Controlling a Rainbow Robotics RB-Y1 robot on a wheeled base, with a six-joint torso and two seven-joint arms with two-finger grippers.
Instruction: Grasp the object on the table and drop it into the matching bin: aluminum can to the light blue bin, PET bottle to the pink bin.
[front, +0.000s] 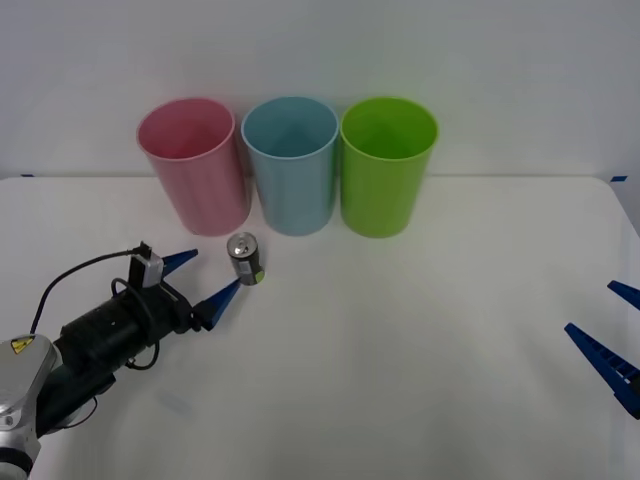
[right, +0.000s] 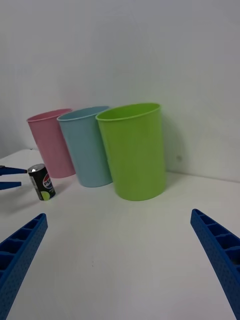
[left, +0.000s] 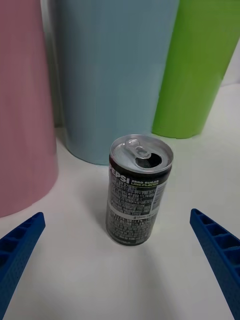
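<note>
So far, nothing is grasped. The aluminum can (front: 244, 258) stands upright on the white table (front: 400, 350), its opened silver top facing up. It is just in front of the light blue bin (front: 291, 165), close to the gap between this bin and the pink bin (front: 194, 163), and it does not touch either of them. A lime green bin (front: 387, 165) stands on the other side of the light blue bin, all three in one row.

The left gripper (front: 206, 278) is low over the table, just beside the can, with its blue ribbed fingers (front: 221, 299) spread apart and pointing toward the can. In the left wrist view the can (left: 138, 188) is between the two fingers but farther ahead of their tips, so I judge the jaws are not yet around it. The right gripper (front: 612, 335) waits well apart from the can, at the far right edge of the table, fingers also spread and holding nothing.

In my judgement, the task is at its early part: the approach is almost done. What is left is to move forward a little, close on the can, lift it and drop it into the light blue bin, which is directly behind it.
</note>
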